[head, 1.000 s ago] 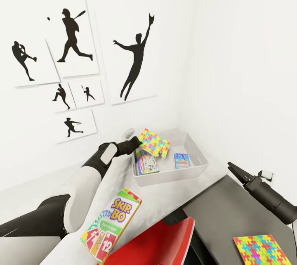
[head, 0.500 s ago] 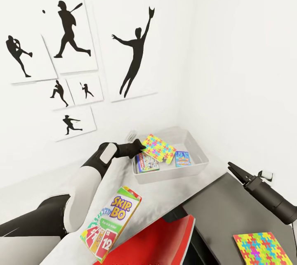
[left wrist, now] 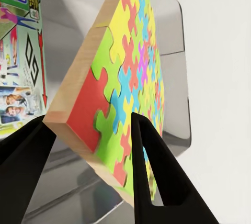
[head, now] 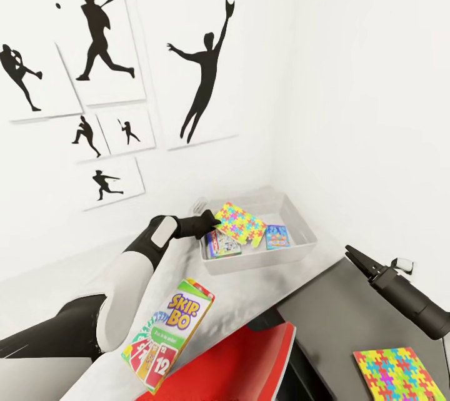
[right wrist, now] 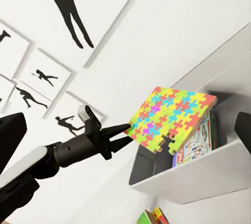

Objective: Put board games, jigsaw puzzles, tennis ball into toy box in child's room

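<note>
Jigsaw puzzle (head: 240, 223) in left hand (head: 212, 224) hides toy box (head: 300, 250) floor.

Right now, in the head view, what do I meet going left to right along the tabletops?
Skip-Bo box → left gripper → held puzzle → small blue game in the bin → right gripper → second puzzle.

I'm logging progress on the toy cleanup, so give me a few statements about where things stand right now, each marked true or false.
1. The left end effector holds a jigsaw puzzle over the toy box. True.
2. The Skip-Bo game lies inside the toy box. False: it lies on the table, outside the box.
3. The right end effector grips the second jigsaw puzzle. False: it holds nothing.
4. Two board games are in the toy box. True.
</note>
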